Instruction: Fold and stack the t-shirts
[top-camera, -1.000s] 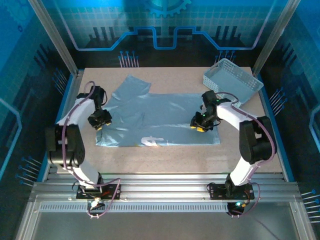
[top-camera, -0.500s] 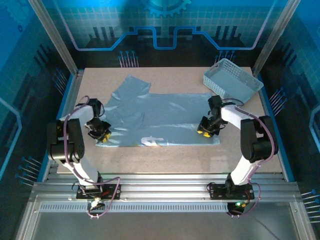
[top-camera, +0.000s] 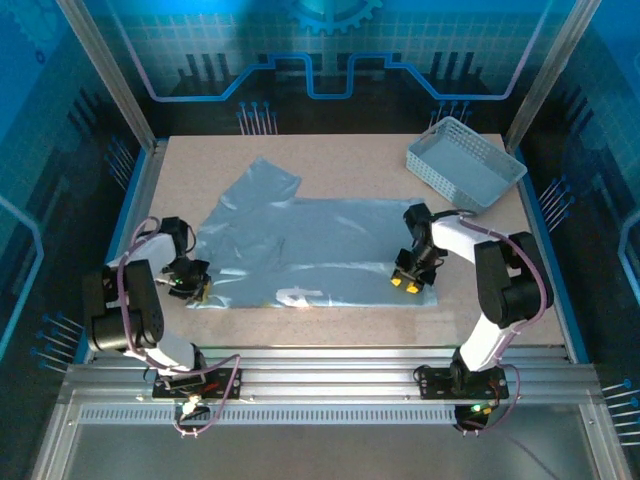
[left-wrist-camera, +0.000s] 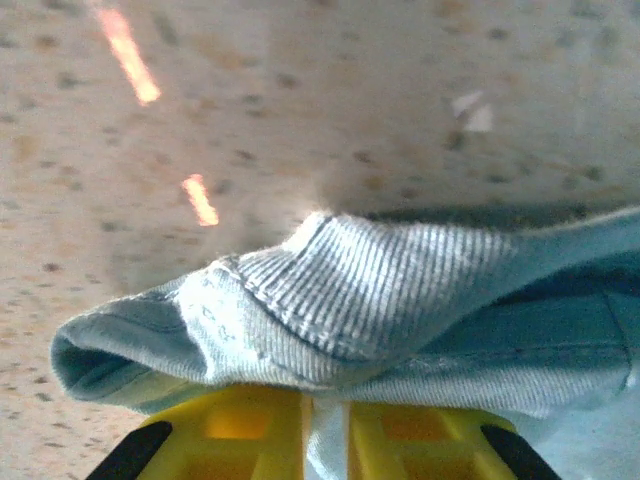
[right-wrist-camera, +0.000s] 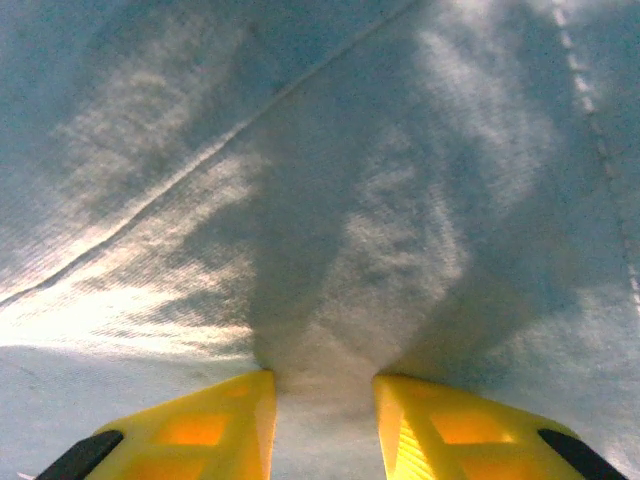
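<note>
— What do you have hold of?

— The t-shirt (top-camera: 300, 245) lies spread flat across the middle of the table (top-camera: 350, 330), one sleeve pointing far-left. My left gripper (top-camera: 190, 287) is closed on its near-left corner. On the wrist camera a ribbed edge (left-wrist-camera: 370, 290) bunches over the yellow fingers (left-wrist-camera: 230, 430), and cloth runs down between them. My right gripper (top-camera: 406, 284) is part open on the flat cloth by the near-right corner.

— What worries you?

— The right bite. I judge it may catch the top layer alone, so a lift could peel the shirt open instead of carrying the whole edge over. The left holds a thick roll, and I think that could slide out under a hard pull.

— Anything else?

— If I raise the arms unevenly, the fold line skews and the cloth wrinkles. A wide swing on the right could also clip the basket (top-camera: 465, 165).
</note>
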